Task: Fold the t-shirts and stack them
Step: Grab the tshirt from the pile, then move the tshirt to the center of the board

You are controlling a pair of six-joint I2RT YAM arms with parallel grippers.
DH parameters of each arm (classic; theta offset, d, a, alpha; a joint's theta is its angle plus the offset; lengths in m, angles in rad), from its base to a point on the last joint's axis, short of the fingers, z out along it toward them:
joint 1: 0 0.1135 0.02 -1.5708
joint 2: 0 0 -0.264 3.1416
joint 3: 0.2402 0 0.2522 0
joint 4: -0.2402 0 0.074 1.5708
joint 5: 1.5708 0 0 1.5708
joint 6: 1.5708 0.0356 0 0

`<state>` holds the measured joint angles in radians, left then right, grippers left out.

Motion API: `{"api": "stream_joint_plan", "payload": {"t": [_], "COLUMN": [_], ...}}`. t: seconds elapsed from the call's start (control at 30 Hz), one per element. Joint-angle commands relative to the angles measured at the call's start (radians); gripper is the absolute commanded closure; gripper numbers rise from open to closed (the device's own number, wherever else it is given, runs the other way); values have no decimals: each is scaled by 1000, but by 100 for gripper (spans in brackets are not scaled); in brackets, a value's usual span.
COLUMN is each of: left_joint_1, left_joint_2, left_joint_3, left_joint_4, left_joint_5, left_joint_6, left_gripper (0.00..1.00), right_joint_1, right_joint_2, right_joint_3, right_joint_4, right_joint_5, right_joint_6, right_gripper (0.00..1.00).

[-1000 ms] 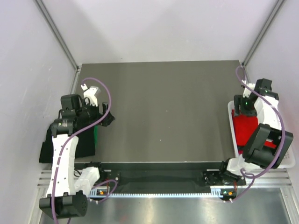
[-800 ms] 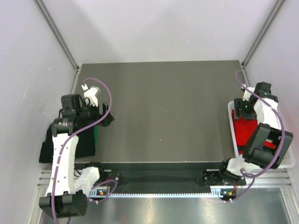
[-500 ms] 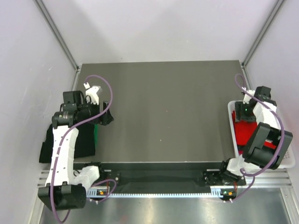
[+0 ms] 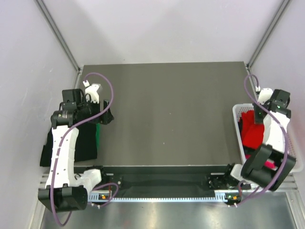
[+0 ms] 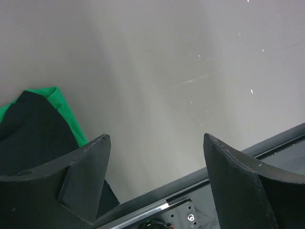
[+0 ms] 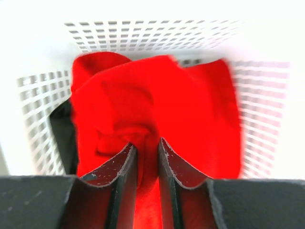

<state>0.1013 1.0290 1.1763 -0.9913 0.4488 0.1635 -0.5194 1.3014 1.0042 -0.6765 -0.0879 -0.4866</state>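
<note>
Progress looks partial. At the left edge of the worktop (image 4: pixel 162 105) a black t-shirt (image 4: pixel 62 148) lies with a green t-shirt (image 4: pixel 98 136) showing along its right side. In the left wrist view the black cloth overlaps the green. I take this for a pile already begun, though how neatly either is folded cannot be told. The left jaws stand wide apart and empty above bare worktop just beside that pile. The red t-shirt (image 4: pixel 252 131) is at the far right, bunched and unfolded inside the white mesh basket (image 4: pixel 236 114). The right arm reaches down into the basket, and its wrist view shows the right jaws drawn almost together, pinching a raised ridge of the red cloth. So the red shirt is gripped but not yet out of the basket. By my reading, most of its handling is left: lifting it clear, spreading it on the open worktop, folding it, and adding it to the pile on the left. More cloth lies beneath it in the basket.
</note>
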Motion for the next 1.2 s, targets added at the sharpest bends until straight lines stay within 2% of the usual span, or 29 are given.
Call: {"api": "stream_joint_plan", "payload": {"t": [0.0,0.07,0.17,0.4,0.53,0.67,0.8,0.87,0.97,1.0,1.07,1.1,1.13,1.17], "left_joint_1": [0,1,0,1,1,1,0,1,1,0,1,0,1,0], "left_joint_2": [17,25,34,46,48,34,16,20,58,87,109,120,120,114], "left_joint_3": [37,42,51,46,37,-1,-49,-58,-41,-32,-8,-1,6,19], "left_joint_4": [-7,-9,-12,0,46,68,60,48,37,28,17,11,3,3], "left_joint_5": [30,39,39,88,76,79,189,266,245,235,228,231,234,225], "left_joint_6": [4,-1,-1,-4,-19,-22,31,51,48,45,42,42,41,34], "left_gripper": [17,17,17,17,14,14,19,20,21,21,22,22,22,22], "right_joint_1": [-16,-16,-16,-16,-14,-14,-13,-13,-13,-13,-13,-2,15,75], "right_joint_2": [-141,-198,-234,-270,-368,-458,-519,-530,-472,-405,-323,-250,-217,-188], "right_joint_3": [73,83,86,111,203,301,385,441,586,691,782,838,852,867], "right_joint_4": [-29,-43,-60,-124,-126,-89,56,121,216,235,274,357,406,440], "right_joint_5": [-38,-62,-81,-159,-277,-410,-542,-608,-696,-763,-846,-899,-905,-900], "right_joint_6": [-50,-61,-69,-78,-108,-162,-141,-40,190,260,535,640,828,885], "right_gripper": [78,81,100,100,100,100,100,100,100,100,100,100,100,100]}}
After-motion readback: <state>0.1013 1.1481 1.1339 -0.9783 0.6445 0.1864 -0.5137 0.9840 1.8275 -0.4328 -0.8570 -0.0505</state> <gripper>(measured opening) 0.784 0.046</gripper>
